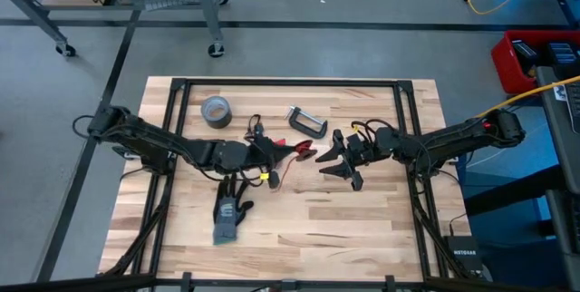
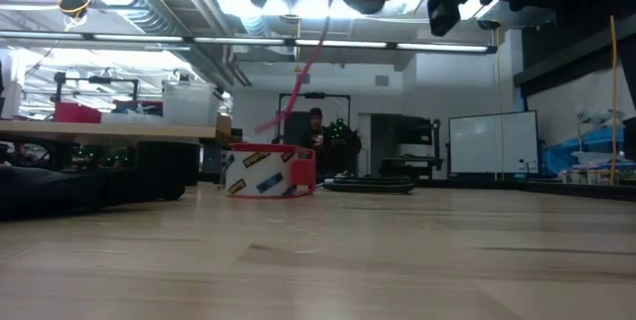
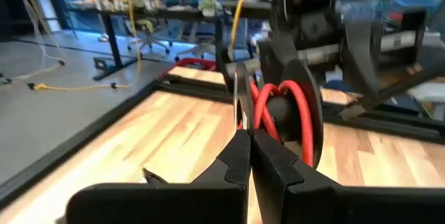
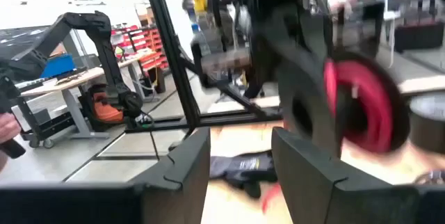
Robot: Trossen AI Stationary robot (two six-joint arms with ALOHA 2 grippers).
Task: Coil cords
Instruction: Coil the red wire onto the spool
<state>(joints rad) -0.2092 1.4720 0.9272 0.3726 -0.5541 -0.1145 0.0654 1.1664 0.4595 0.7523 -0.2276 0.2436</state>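
Our left gripper was pinched shut on the red cord, which showed in the left wrist view as a few tight loops bunched just past the closed fingertips. Seen from above, that gripper sat near the middle of the table, with the dark, round-sided reel of the cord just beyond it and a thin red tail trailing toward the near edge. Our right gripper stood just across from it, jaws part open and holding nothing, apart from the cord. We judged that the coiling of the red cord was under way, with the right gripper free between wraps. The next move, as we read it, called for the right gripper to catch the loose tail and bring it round the bunch without pulling the loops out of the left grip. The left gripper's own black cable looped just behind it, near the grey tape roll; a glove lay nearer us.
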